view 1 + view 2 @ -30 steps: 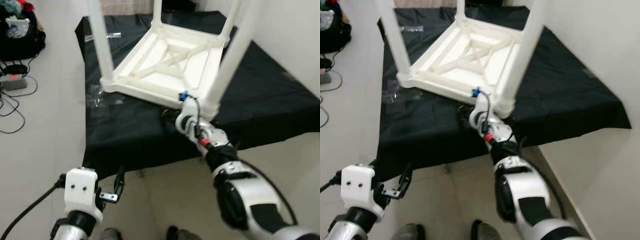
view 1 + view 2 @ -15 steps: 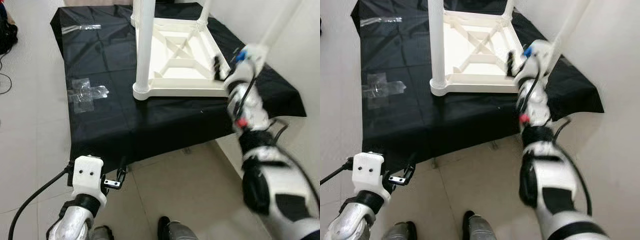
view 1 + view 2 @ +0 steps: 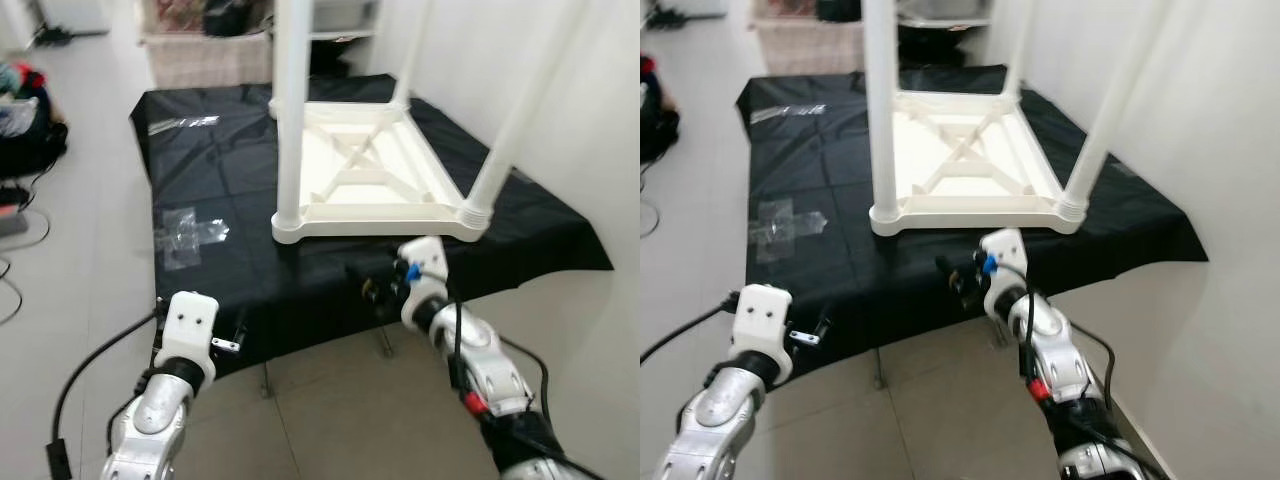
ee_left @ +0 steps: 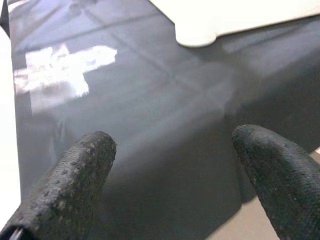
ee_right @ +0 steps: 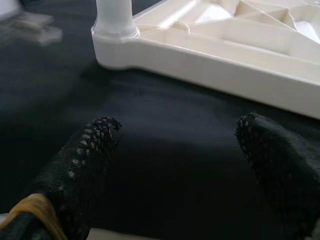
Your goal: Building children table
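Black-fingered left tool (image 3: 236, 338) and right tool (image 3: 372, 287), both spread and empty, hover at the counter's (image 3: 250, 290) near edge. Beyond, the upturned children table (image 3: 365, 180) rests mid-counter; a careless push could topple it.

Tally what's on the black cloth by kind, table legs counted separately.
Upside-down white tabletop: 1
White legs standing up from its corners: 4
Clear tape patches on the black cloth: 2, one near, one far
Total: 7
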### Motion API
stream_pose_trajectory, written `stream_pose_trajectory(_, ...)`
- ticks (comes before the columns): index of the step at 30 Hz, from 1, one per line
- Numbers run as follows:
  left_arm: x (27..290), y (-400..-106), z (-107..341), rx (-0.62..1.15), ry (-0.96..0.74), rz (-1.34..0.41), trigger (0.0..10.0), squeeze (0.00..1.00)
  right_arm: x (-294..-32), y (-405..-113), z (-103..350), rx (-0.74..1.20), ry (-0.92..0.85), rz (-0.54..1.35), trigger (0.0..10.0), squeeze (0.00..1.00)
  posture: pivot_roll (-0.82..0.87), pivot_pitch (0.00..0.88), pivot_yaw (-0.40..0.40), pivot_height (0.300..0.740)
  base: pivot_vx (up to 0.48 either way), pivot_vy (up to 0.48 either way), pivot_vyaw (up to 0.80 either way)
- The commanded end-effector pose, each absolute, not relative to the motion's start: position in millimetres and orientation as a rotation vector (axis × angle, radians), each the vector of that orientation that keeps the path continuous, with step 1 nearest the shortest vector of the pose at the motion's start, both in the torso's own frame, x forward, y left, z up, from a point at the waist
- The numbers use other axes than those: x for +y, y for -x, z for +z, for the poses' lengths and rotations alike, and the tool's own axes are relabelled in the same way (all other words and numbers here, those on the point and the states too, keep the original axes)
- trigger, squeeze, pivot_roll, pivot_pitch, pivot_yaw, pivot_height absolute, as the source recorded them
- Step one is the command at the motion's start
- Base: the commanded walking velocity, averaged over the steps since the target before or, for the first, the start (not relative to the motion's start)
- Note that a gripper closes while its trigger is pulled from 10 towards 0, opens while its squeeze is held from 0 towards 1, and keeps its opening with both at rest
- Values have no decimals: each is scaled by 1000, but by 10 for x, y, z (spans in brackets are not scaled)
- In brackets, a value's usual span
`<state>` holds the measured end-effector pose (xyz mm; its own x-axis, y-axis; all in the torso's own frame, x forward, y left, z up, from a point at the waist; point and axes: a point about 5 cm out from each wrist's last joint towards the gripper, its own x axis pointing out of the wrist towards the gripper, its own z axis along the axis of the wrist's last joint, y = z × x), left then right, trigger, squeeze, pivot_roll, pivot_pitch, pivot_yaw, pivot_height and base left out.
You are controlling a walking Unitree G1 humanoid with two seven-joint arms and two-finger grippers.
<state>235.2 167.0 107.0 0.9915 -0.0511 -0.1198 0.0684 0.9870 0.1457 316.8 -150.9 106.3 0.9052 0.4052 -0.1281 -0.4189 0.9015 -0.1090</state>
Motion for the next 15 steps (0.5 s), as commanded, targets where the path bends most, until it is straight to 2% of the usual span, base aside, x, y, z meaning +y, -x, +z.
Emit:
stream_pose_trajectory(1,1733,-2283,967,153,-120,-37,10000,0,-1483,-3143,1043,114,160,428,10000,0,-47,0,-91,740,0,480,0)
stream_pose_trajectory(9,1735,-2352,1007,122,-106,-18,10000,0,-1442,-3153,1116,106,161,430,10000,0,-40,0,-83,740,0,480,0)
stream_pose_trajectory(11,1683,-2395,1041,101,-123,-42,10000,0,-1436,-3148,1114,103,163,432,10000,0,-45,0,-75,740,0,0,0)
stream_pose_trajectory(13,1518,-2462,1082,72,-181,-124,10000,0,-1422,-3104,1068,102,149,432,10000,0,-49,0,-67,740,0,0,0)
stream_pose_trajectory(15,1494,-2463,1076,74,-184,-137,10000,0,-1416,-3091,1060,104,150,431,10000,0,-50,0,-63,740,0,0,0)
